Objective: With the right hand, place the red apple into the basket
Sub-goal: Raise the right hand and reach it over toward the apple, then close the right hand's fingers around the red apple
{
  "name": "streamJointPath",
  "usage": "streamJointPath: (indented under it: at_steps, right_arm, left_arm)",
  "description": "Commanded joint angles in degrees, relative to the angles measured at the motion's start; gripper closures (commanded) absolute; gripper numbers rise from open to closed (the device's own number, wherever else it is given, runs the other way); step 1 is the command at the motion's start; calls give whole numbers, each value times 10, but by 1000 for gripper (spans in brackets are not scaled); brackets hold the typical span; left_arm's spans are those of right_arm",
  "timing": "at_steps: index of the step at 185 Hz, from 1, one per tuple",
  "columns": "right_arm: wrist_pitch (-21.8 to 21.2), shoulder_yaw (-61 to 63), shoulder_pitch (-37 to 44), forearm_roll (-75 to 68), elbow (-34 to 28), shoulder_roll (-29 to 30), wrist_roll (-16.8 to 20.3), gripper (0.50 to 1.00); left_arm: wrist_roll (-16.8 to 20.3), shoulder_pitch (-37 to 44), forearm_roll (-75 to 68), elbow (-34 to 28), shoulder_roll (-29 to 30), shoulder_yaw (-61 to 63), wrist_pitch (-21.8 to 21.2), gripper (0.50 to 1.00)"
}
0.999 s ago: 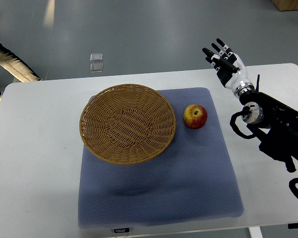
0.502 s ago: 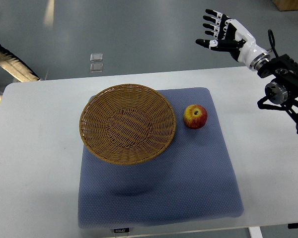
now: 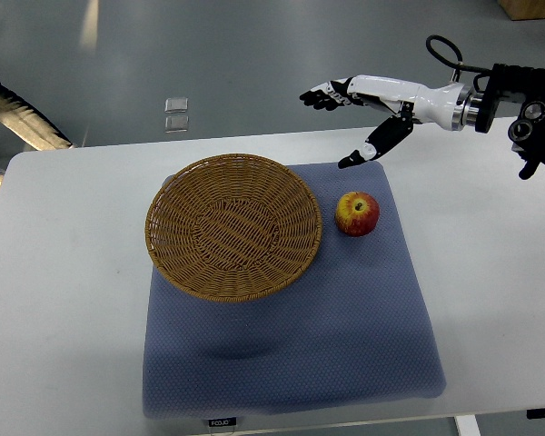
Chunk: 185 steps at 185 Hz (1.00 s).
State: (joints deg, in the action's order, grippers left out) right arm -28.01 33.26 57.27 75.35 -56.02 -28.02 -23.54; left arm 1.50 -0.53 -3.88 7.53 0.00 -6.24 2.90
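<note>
A red and yellow apple (image 3: 357,213) sits on a blue mat (image 3: 291,318), just right of a round wicker basket (image 3: 233,225). The basket holds nothing. My right hand (image 3: 341,127) reaches in from the right edge, above the table's far side. Its fingers (image 3: 320,95) are spread and its thumb (image 3: 368,150) points down toward the mat. It holds nothing and stays apart from the apple, up and a little left of it. The left arm is out of view.
The white table (image 3: 64,291) carries the mat. A person's leg and shoe (image 3: 18,113) show at the far left on the floor. Two small clear squares (image 3: 176,113) lie on the floor beyond the table.
My right arm has swung to the left, from the table's right side to above its far edge. The hand now hangs near the apple. Apple and basket have not moved.
</note>
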Motion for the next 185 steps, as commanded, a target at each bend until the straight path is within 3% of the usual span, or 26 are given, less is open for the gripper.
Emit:
streamJointPath:
  at_steps: [1, 61, 62, 64, 122, 185]
  right_arm:
    - [-6, -23, -2, 74, -13, 1, 0, 579]
    - [41, -96, -5, 143, -1, 10, 2, 579]
    - [64, -113, -5, 146, 9, 12, 5, 579]
    - [68, -117, -5, 147, 11, 14, 6, 579]
    - [153, -195, -7, 157, 47, 19, 7, 579]
    - [165, -205, -10, 178, 48, 28, 15, 583]
  left_arm:
    - [0, 0, -1, -1, 0, 0, 0, 500]
    - [0, 0, 0, 0, 0, 0, 0, 500]
    - [0, 0, -1, 0, 0, 0, 0, 500]
    - [0, 0, -1, -1, 0, 0, 0, 500]
    - [0, 0, 0, 0, 0, 0, 0, 500]
    - [0, 0, -1, 0, 0, 0, 0, 500]
